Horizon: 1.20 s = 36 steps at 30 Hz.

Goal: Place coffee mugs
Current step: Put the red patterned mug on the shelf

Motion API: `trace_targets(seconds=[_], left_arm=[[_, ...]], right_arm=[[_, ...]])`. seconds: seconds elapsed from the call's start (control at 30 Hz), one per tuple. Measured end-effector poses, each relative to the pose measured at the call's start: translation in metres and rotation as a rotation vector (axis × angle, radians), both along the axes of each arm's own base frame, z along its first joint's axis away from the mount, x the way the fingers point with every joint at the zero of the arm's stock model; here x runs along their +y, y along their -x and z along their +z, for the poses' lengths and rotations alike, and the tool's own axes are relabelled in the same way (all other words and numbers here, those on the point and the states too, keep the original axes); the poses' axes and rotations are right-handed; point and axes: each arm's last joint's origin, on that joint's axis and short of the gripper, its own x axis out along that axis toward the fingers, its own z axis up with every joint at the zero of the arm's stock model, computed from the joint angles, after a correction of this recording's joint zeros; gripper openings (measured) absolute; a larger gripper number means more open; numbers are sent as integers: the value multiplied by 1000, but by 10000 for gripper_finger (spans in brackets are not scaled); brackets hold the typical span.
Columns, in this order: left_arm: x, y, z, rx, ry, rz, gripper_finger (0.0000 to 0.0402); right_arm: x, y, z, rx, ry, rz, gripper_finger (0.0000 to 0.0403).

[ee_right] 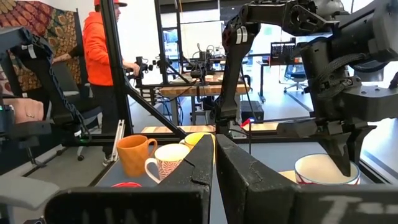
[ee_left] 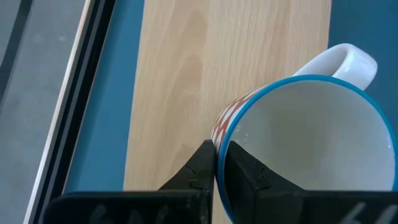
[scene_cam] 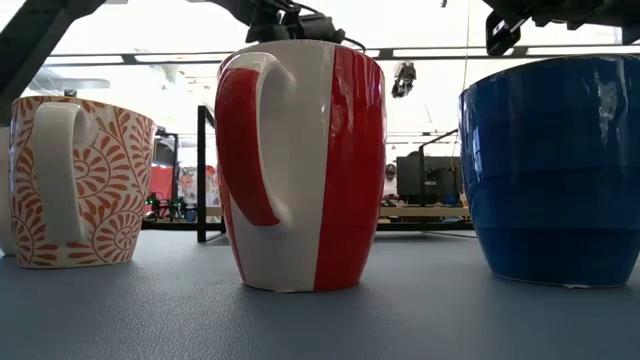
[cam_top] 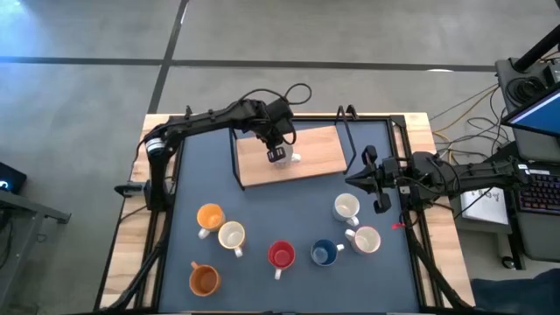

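My left gripper (cam_top: 276, 155) is over the wooden board (cam_top: 319, 157) at the table's far middle, shut on a mug (ee_left: 311, 137) with a blue rim, a red-and-white patterned outside and a white handle (ee_left: 348, 59). Several other coffee mugs stand upright on the blue mat nearer the front: a yellow-orange one (cam_top: 210, 216), a white one (cam_top: 231, 234), an orange one (cam_top: 204, 278), a red one (cam_top: 281, 255), a blue one (cam_top: 324, 253) and two white ones (cam_top: 347, 206) (cam_top: 366, 239). My right gripper (cam_top: 359, 181) waits shut at the table's right, holding nothing. My left gripper pinches the mug's rim (ee_left: 225, 130) on the side away from the handle, one finger (ee_left: 249, 174) inside the cup and one (ee_left: 199, 168) outside. The fingers come from above, slanting down. The mug is upright over the board; whether its base rests there I cannot tell.
A black metal frame (cam_top: 348, 140) stands along the board's edges. Close in the low view are the red-and-white mug (scene_cam: 300, 165), the blue mug (scene_cam: 555, 170) and an orange-patterned mug (scene_cam: 80, 180). A person in an orange top (ee_right: 99, 43) stands beyond the table.
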Motion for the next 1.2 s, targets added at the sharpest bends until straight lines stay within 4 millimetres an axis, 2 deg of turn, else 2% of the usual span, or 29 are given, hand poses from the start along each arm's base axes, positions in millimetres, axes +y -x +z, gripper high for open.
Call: trace_targets(seconds=[0.3, 0.63, 1.2], left_arm=[[-1, 3, -11, 28, 13, 4, 8], [1, 3, -11, 26, 13, 11, 13], [3, 5, -11, 69, -76, 37, 91]], right_arm=[[0, 0, 0, 0, -6, 1, 9], [0, 0, 0, 3, -18, 2, 9], [0, 0, 0, 3, -23, 2, 9]])
